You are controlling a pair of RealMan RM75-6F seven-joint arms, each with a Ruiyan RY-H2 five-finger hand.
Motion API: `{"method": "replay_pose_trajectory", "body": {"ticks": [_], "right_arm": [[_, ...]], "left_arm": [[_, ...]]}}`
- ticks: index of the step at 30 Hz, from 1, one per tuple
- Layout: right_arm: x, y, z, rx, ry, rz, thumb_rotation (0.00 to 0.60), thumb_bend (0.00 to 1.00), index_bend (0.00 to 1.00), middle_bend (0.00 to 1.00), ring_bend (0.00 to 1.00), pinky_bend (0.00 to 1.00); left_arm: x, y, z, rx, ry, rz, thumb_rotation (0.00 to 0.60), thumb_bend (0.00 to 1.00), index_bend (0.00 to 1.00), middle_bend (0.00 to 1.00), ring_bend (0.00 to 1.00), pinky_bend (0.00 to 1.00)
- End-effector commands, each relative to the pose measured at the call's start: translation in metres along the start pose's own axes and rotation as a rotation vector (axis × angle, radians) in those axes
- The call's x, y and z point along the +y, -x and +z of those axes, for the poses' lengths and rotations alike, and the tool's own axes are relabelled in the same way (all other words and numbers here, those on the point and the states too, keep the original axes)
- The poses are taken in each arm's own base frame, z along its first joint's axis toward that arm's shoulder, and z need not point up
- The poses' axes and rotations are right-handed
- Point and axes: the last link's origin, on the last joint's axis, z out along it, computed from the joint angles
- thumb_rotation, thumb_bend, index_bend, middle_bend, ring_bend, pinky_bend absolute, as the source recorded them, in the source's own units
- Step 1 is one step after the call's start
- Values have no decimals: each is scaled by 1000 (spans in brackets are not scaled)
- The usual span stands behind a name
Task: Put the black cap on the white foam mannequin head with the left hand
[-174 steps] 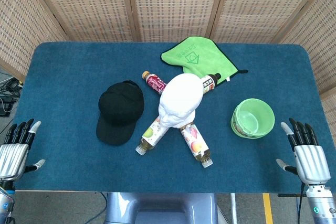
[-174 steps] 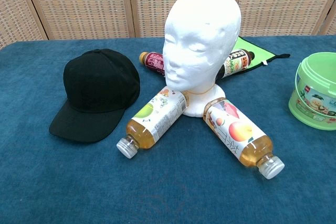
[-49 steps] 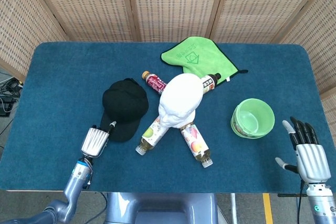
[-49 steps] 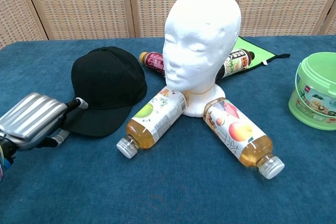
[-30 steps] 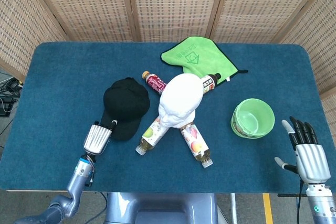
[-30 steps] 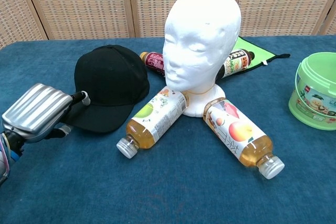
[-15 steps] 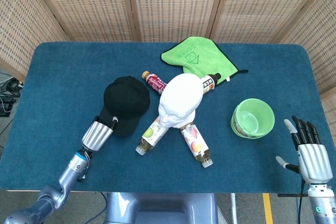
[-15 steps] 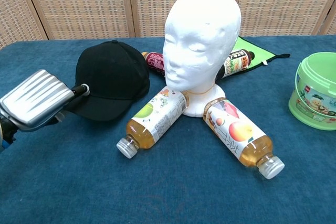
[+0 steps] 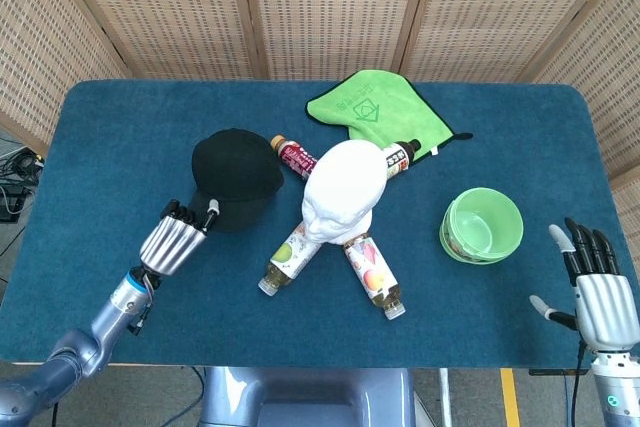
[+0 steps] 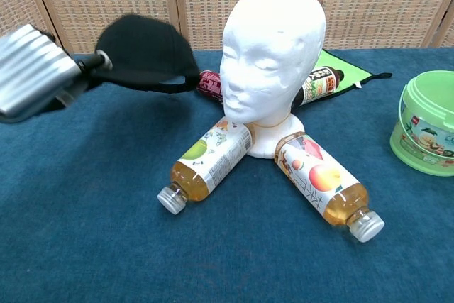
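We see a black cap beside the plain white foam mannequin head, both over a deep teal-blue table, with a tan woven-lattice screen at twelve o'clock. The left hand is ribbed silver with dark fingers, as is the right hand. At one o'clock lies a bright green cloth edged in black with a pale emblem, at three o'clock a pale green bucket bearing what seems a multicoloured label, and the amber bottles carry fruit-printed white labels.

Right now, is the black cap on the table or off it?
Off it. In the chest view the black cap hangs clear above the table, held by its brim in the left robot hand, not yet on the mannequin head.
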Motion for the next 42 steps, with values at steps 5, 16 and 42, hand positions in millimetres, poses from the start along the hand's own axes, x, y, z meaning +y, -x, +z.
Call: {"method": "replay_pose_trajectory", "body": {"ticks": [5, 16, 42], "right_arm": [[-1, -1, 0, 9, -5, 4, 600, 64, 49, 0, 0, 0], [-1, -2, -1, 14, -7, 12, 600, 64, 49, 0, 0, 0], [20, -19, 1, 51, 54, 105, 600, 64, 49, 0, 0, 0]], "left_arm": [[-47, -28, 26, 127, -61, 32, 600, 720, 918, 914, 868, 721], [-65, -67, 72, 226, -23, 46, 600, 704, 913, 914, 867, 720], [37, -142, 176, 347, 178, 55, 600, 683, 906, 914, 868, 720]]}}
